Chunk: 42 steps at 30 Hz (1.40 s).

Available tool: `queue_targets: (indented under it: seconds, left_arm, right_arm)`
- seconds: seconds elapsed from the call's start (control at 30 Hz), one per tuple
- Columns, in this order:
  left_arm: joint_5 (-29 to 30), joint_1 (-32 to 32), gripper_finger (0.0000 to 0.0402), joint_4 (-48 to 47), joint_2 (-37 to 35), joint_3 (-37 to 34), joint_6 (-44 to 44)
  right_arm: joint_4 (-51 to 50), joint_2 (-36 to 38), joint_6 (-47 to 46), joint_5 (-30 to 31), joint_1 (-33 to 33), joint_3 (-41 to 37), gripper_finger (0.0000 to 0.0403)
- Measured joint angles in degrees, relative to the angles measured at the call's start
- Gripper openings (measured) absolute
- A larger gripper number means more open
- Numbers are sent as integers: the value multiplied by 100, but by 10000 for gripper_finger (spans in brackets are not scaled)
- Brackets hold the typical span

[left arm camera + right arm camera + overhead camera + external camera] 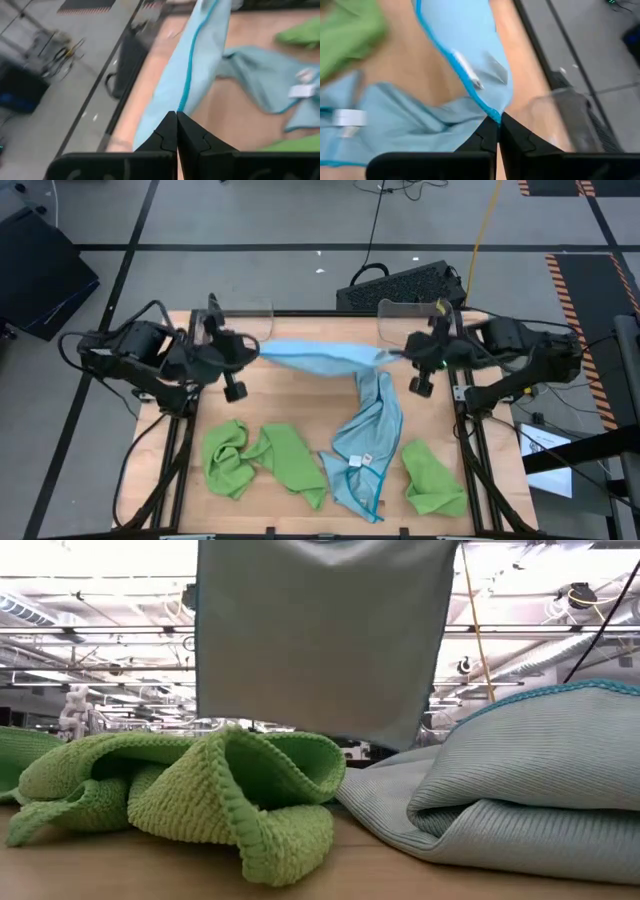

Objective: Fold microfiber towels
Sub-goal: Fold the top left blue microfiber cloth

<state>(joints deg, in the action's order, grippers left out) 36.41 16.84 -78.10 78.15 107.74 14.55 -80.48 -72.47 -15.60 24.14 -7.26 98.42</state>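
The left claw (243, 352) is pinched tight on one corner of a light blue towel (320, 358), at the far left of the bench (300, 405). That towel hangs stretched in the air between the two arms, its lower edge dangling free in the low view, clear of the cloths below. Beneath it and toward the near edge of the bench lies a crumpled green towel (228, 457), then a second green towel (290, 460) just beside it. Right of those, a second blue towel (365, 445) trails from under the held one toward the near edge, a white label showing. Further right sits a third green towel (432, 477), loosely bunched. The right claw (405, 356) is clamped on the opposite corner of the held towel, at the far right of the bench.

The step in hand looks like spreading: the cloth is lifted and pulled taut, no fold made yet. Next, both claws would probably need to lower together and lay it flat before one edge is brought over.
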Motion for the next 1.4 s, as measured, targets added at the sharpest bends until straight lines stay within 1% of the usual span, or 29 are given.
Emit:
queue_targets:
  seconds: [0.1, 0.23, 0.3, 0.4, 0.47, 0.53, 0.63, 0.7, 0.8, 0.87, 1.0, 1.17, 1.3, 1.4]
  left_arm:
    - [30, 430, 1, 357, 99, 0, 33]
    - [16, 991, 1, 859, 244, 1, -164]
    - [14, 1263, 1, 965, 305, 68, -217]
    - [361, 1653, 1, 1001, 343, 264, -197]
    - [596, 1861, 1, 930, 339, 430, -183]
    - [669, 2008, 1, 762, 334, 610, -108]
    - [832, 2115, 1, 424, 328, 723, 132]
    - [965, 2093, 1, -50, 330, 723, 372]
    - [1035, 1883, 1, -927, 333, 672, 983]
    - [1040, 1647, 1, -1232, 328, 507, 1331]
    - [784, 1264, 1, -1156, 267, 30, 1330]
    - [711, 867, 1, -1182, 241, -576, 1418]
    - [717, 503, 1, -1163, 242, -1122, 1455]
    - [890, 221, 1, -1159, 243, -1455, 1546]
  right_arm:
    - [4, -97, -431, 20, -620, 176, 2]
    - [-6, -456, -829, -39, -1422, 598, 2]
    - [-137, -688, -980, -28, -1808, 969, 2]
    - [-514, -1082, -1118, 9, -2257, 1674, 2]
    - [-830, -1318, -1212, 149, -2447, 2143, 2]
    - [-966, -1490, -1315, 289, -2527, 2512, 2]
    - [-950, -1541, -1310, 321, -2512, 2668, 2]
    - [-941, -1541, -1331, 313, -2403, 2596, 2]
    - [-969, -1544, -1277, 306, -2169, 2377, 2]
    - [-949, -1531, -1195, 304, -2029, 2237, 2]
    - [-953, -1506, -976, 284, -1670, 1955, 2]
    - [-954, -1522, -798, 310, -1116, 1323, 2]
    - [-953, -1510, -582, 708, -689, 767, 2]
    - [-890, -1502, -345, 975, -360, 374, 2]
